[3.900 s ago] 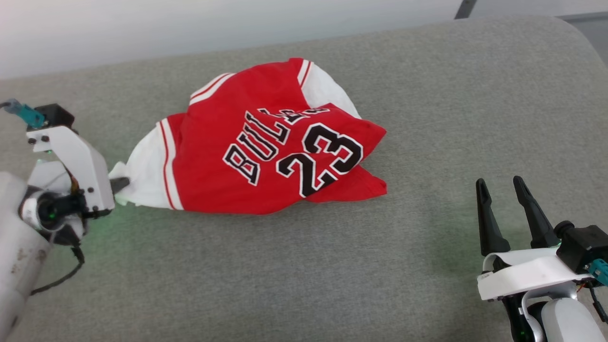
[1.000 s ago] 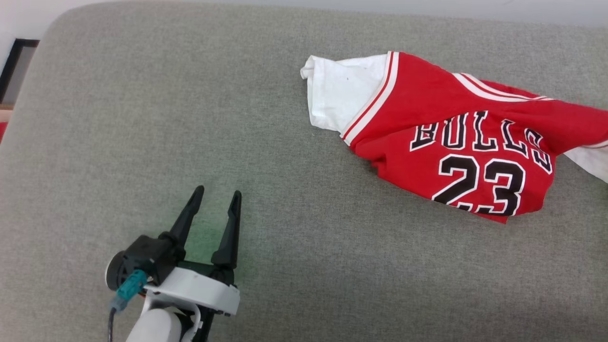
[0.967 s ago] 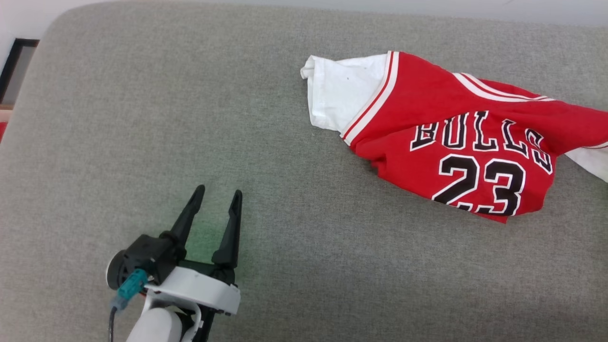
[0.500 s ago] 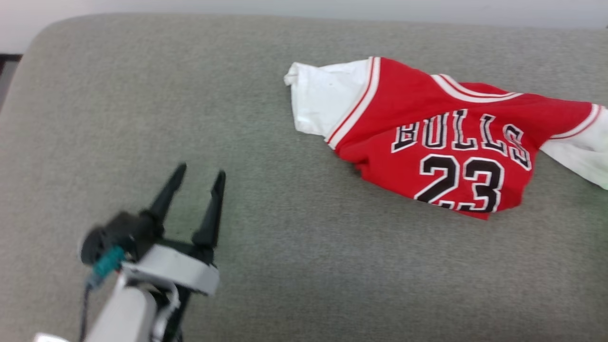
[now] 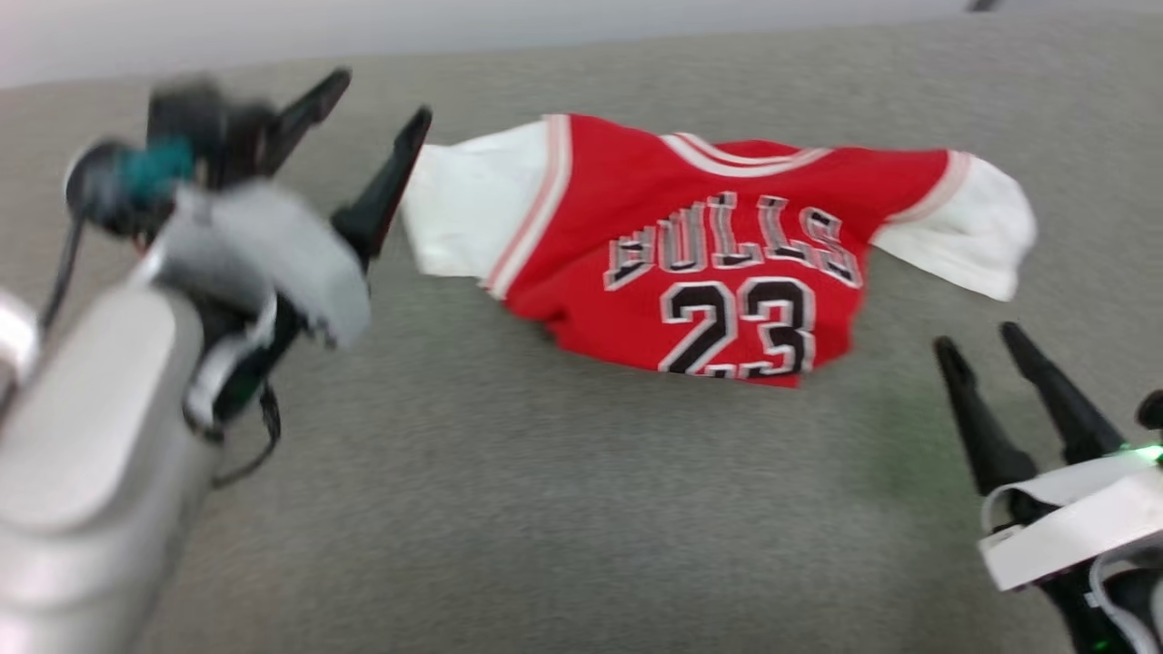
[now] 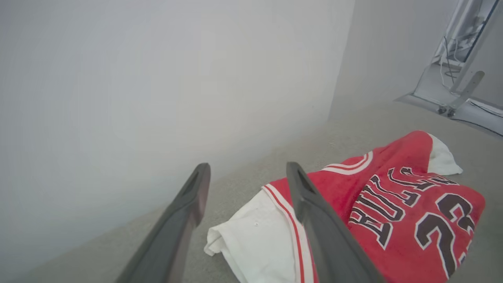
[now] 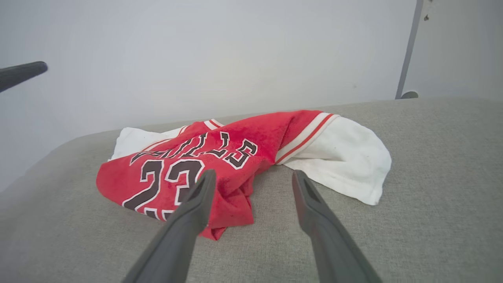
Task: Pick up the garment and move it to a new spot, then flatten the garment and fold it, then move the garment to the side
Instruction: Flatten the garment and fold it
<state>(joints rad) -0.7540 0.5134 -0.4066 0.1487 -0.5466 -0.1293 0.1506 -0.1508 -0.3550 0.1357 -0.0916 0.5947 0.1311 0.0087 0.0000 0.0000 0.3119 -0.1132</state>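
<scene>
Head view: the jersey (image 5: 727, 263) lies loose on the grey padded surface (image 5: 545, 509), pulled out lengthwise with a white inside-out end at each side and the "BULLS 23" lettering facing up in the middle, though its lower edge is bunched and folded under. A few seconds ago it was a tighter heap with the left hand pinching one white end; now nothing holds it, so the pick-and-move step looks done and flattening is what comes next. A second ago the left hand (image 5: 380, 98) sat low and well apart from the cloth; now it is raised and just beside the left white end, blurred, so probably moving, and whether a fingertip touches the fabric I cannot tell. The camera has also swung, which is why the jersey now sits centred. The left hand's fingers are spread wide with nothing between them, pointing toward that white end and held nearly level, with it low in the left wrist view. The right hand (image 5: 979, 338) is low at the right, near the jersey's lower right corner but apart from it, fingers apart and empty, aimed at the crumpled red hem.
</scene>
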